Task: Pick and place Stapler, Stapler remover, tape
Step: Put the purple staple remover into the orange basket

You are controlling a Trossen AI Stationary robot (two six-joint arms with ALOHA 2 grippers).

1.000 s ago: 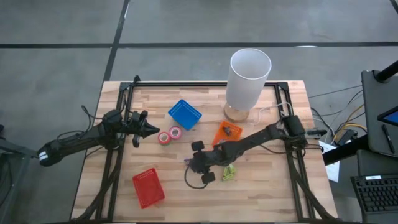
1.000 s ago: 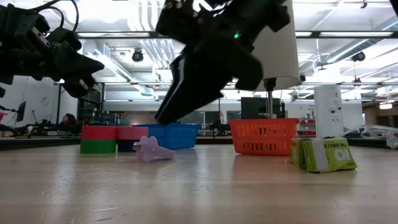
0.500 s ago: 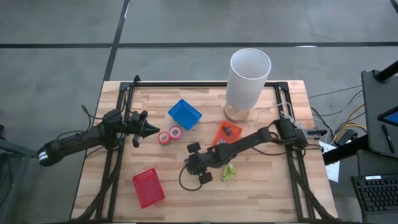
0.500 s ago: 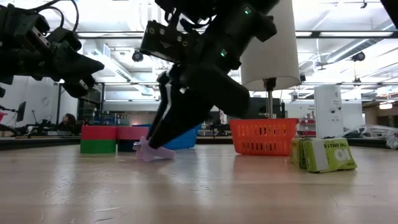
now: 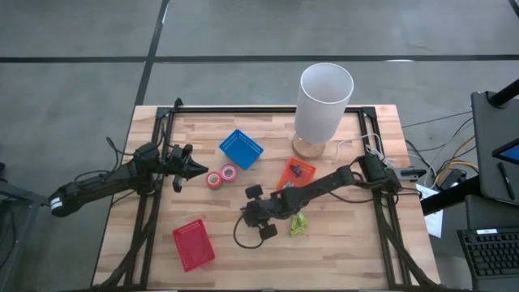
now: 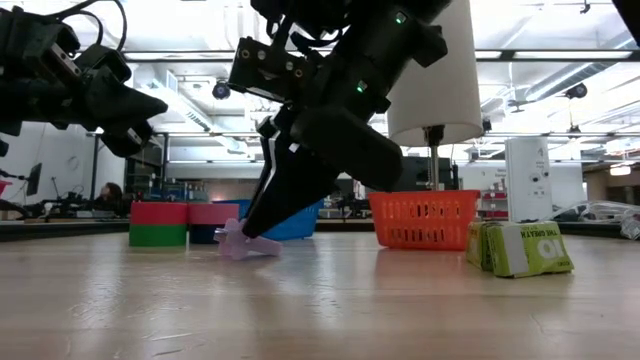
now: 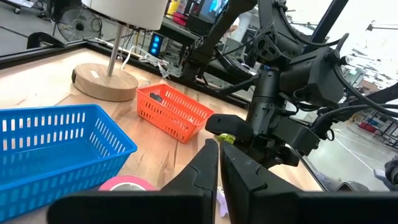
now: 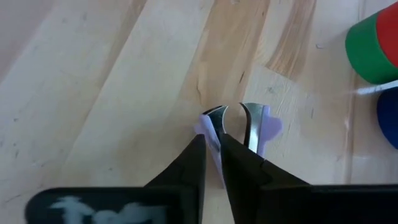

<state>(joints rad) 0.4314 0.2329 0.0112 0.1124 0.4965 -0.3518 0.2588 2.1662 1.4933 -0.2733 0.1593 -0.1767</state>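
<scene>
**Claw low over the purple staple remover**

Purple plastic shows at the tips of the right gripper (image 8: 211, 152). It is the staple remover (image 8: 239, 127), a small lilac thing with two curved metal teeth. It lies flat on the wooden table (image 5: 340, 243), near the middle. The right claw is down low right at it. Its two dark fingers are almost together, with only a thin gap. One side of the remover sits at that gap, and the other side sticks out to one side. I cannot tell if the fingers are squeezing it or only touching it.

Seen from table height, the remover (image 6: 243, 242) rests on the wood and the claw's tip (image 6: 262, 222) comes down onto it from above.

The two tape rolls (image 5: 221, 176) sit side by side, to the left of the remover and a bit farther back. The blue basket (image 5: 241, 148) is just behind them. The orange basket (image 5: 295, 173) is to the right, near the white lamp (image 5: 324, 101). A red basket (image 5: 193, 243) sits at the near left. A green pack (image 5: 299, 225) lies just right of the right claw.

The left gripper (image 5: 197, 169) waits in the air just left of the tape rolls. Its fingers are pressed together and hold nothing.
</scene>
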